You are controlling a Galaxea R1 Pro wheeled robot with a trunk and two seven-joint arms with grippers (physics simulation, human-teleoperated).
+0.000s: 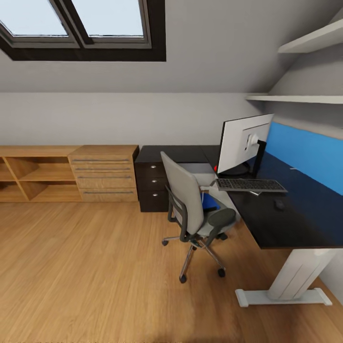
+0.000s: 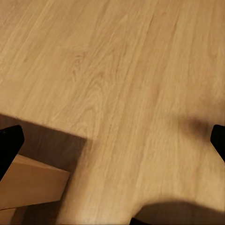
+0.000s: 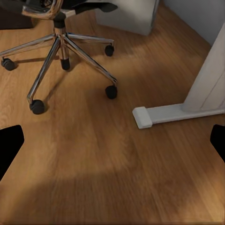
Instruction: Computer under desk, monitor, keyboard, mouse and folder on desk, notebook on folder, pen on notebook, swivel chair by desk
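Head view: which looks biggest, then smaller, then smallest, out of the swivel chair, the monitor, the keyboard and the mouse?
1. swivel chair, though it is nearest the camera, which helps
2. monitor
3. keyboard
4. mouse, just a small dark blob on the desk

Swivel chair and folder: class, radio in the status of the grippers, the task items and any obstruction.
Both grippers open, empty, over bare floor. Folder on swivel chair seat; monitor, keyboard on desk. Chair back faces robot, screening folder.

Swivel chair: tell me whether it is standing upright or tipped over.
Upright. The swivel chair stands on its chrome base with castors on the wood floor, backrest vertical, beside the desk.
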